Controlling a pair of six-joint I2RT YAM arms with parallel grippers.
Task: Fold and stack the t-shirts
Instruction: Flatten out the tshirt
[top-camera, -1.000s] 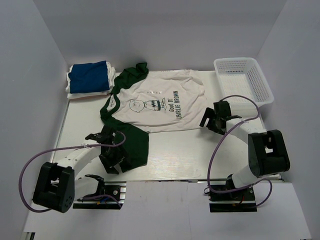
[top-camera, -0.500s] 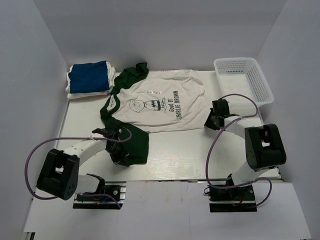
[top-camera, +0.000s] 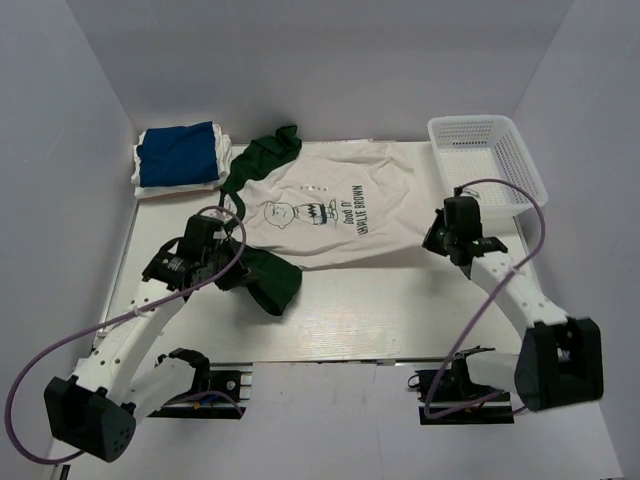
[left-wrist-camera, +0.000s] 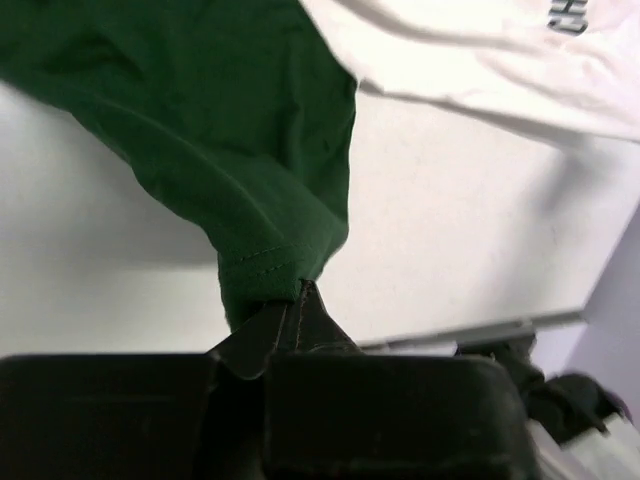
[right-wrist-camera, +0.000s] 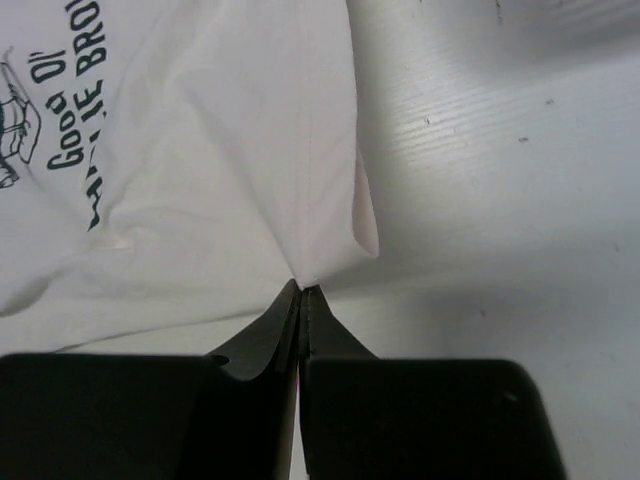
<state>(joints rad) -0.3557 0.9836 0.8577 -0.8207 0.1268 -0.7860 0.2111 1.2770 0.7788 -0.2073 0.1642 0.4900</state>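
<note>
Charlie Brown t-shirt (top-camera: 320, 210), white with dark green sleeves and collar, lay print-up across the far middle of the table (top-camera: 400, 300), its neck toward the left and its hem toward the right. The left gripper (top-camera: 240, 272) was closed on the near green sleeve (top-camera: 270, 280); the left wrist view showed the fingertips of that gripper (left-wrist-camera: 303, 292) pinched tight on the stitched cuff of the sleeve (left-wrist-camera: 220, 120), with the cloth pulled up into a taut ridge. The right gripper (top-camera: 436, 240) was clamped on the near right corner of the hem, and its wrist view showed the jaws of this gripper (right-wrist-camera: 302, 292) meeting on a peak of white cloth (right-wrist-camera: 220, 160) lifted off the tabletop. The far sleeve (top-camera: 275, 145) lay bunched by the collar. At the far left corner a folded blue shirt (top-camera: 178, 155) sat on top of folded white cloth (top-camera: 175, 188). A white mesh basket (top-camera: 470, 122) stood at the far right, apart from the shirt.
</note>
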